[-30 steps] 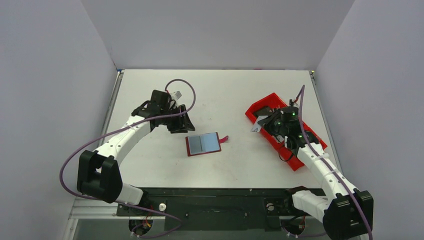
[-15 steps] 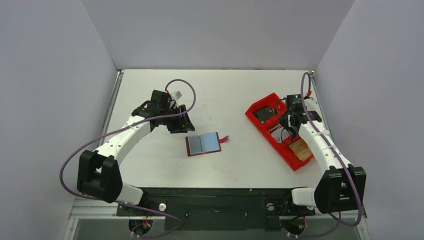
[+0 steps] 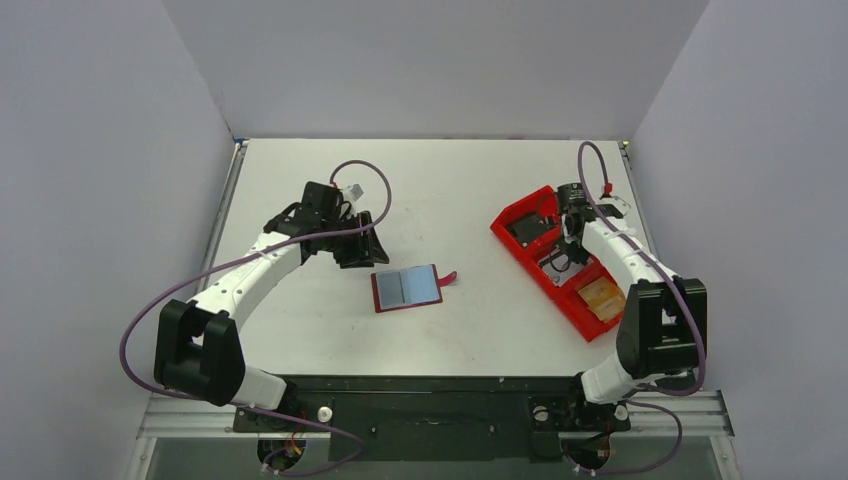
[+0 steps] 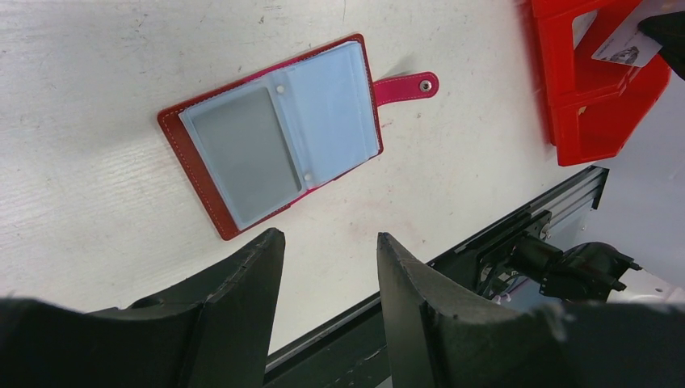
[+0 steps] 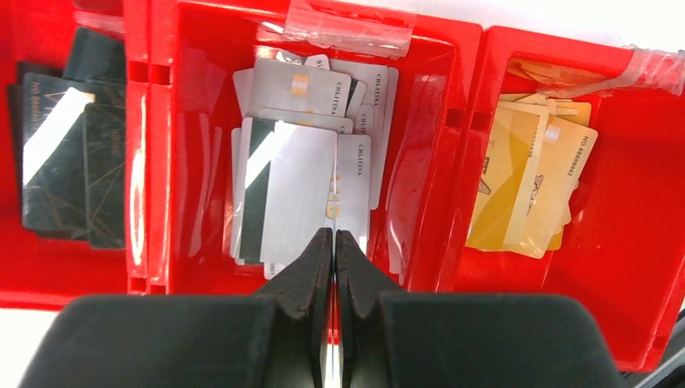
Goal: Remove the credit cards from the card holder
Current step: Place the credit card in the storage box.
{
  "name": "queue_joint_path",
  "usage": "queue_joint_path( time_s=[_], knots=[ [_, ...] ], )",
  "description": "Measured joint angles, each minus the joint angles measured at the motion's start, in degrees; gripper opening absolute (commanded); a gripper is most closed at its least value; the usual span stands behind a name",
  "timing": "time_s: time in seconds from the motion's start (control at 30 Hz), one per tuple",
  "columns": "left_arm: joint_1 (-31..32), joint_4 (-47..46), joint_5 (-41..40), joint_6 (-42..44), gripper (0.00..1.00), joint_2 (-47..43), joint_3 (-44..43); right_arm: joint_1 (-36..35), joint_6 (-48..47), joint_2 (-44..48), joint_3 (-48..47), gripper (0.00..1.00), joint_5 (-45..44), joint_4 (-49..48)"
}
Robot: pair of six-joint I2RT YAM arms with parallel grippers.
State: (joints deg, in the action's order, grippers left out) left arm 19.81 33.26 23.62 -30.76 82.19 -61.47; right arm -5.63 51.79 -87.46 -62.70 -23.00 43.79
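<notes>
The dark-red card holder (image 3: 405, 288) lies open on the table, its strap to the right. In the left wrist view (image 4: 275, 153) its clear sleeves show a grey card (image 4: 246, 153) on the left and a pale blue page on the right. My left gripper (image 3: 362, 245) (image 4: 329, 236) is open and empty, just behind and left of the holder. My right gripper (image 3: 566, 240) (image 5: 334, 234) is shut on a thin pale credit card (image 5: 334, 212), seen edge-on, above the red tray's middle compartment. The left wrist view also shows this card (image 4: 626, 44).
The red plastic tray (image 3: 520, 212) (image 5: 464, 121) stands at the right. It holds black cards (image 5: 73, 162) in one compartment, silver cards (image 5: 299, 137) in the middle and gold cards (image 5: 533, 186) in the third. The table's near edge and rail (image 4: 517, 218) lie in front of the holder.
My right arm has swung back and folded over the tray, carrying the pale card from the tray's left rim to above the middle compartment. The left arm and the holder have not moved.
</notes>
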Motion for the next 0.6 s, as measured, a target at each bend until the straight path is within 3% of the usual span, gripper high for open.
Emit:
queue_joint_path(
  time_s=[0.33, 0.6],
  knots=[
    [-0.02, 0.02, -0.33, 0.02, 0.44, 0.0, 0.04, 0.2, 0.04, -4.33, -0.33, 0.0, -1.88, 0.0],
    [-0.02, 0.02, -0.55, 0.09, 0.44, 0.0, 0.09, 0.72, -0.15, -5.18, -0.33, 0.3, -1.42, -0.39]
  ],
)
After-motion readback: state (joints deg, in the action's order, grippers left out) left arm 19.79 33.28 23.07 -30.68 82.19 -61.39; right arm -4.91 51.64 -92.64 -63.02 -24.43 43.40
